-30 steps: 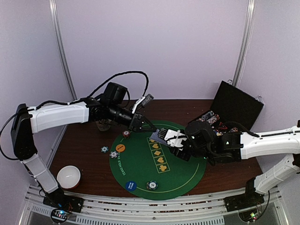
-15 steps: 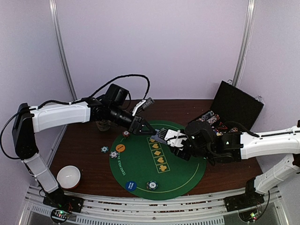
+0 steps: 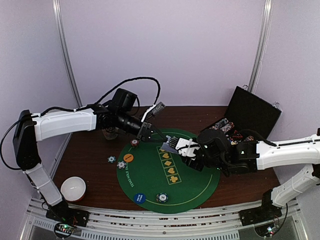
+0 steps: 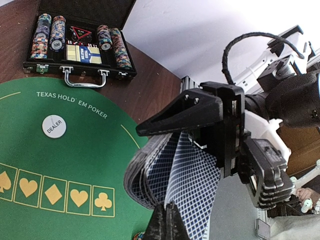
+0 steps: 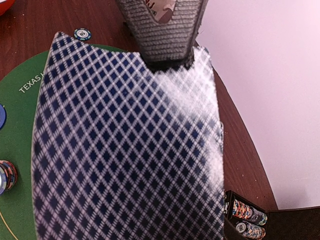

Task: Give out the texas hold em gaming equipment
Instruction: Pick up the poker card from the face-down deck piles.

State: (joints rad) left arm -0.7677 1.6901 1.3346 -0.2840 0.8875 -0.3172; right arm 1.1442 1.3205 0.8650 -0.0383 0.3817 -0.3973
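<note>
Deal barely begun, I judge: poker chips (image 3: 161, 197), the orange button (image 3: 128, 157), the blue button (image 3: 140, 198) and the white dealer button (image 4: 54, 125) lie on the green mat (image 3: 150, 182), but its five suit boxes (image 4: 52, 191) are bare (no card is down anywhere I can see). The right gripper (image 3: 181, 146) clamps the deck of cards (image 4: 150, 170) above the mat's 12 o'clock side. The left gripper (image 4: 167, 222) is pinched tight on the top card (image 5: 125, 150). The deck's long axis runs roughly 3 to 9 o'clock, free end toward 9, patterned backs upward

White arm shells (image 3: 65, 124), black joints and wrists; looped black cable (image 3: 137, 78); black base mounts (image 3: 67, 214)
</note>
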